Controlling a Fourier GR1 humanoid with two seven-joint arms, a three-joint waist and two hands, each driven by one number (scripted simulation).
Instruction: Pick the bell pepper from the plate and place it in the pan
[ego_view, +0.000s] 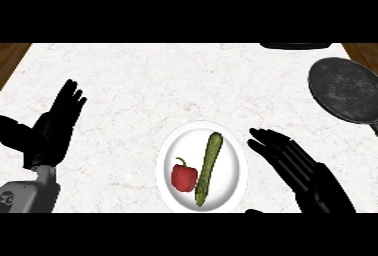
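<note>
Right hand is open, fingers slightly bent and close together, holding nothing, just right of the plate. The bell pepper lies on the plate, left of that hand, with a long green vegetable between them. The pan sits on the table beyond the hand. Left hand rests open at left.

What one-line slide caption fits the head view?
Bell pepper and long green vegetable lie on the plate between open left hand and right hand; pan sits far right.

One plate, one bell pepper, one cucumber, one pan
</note>
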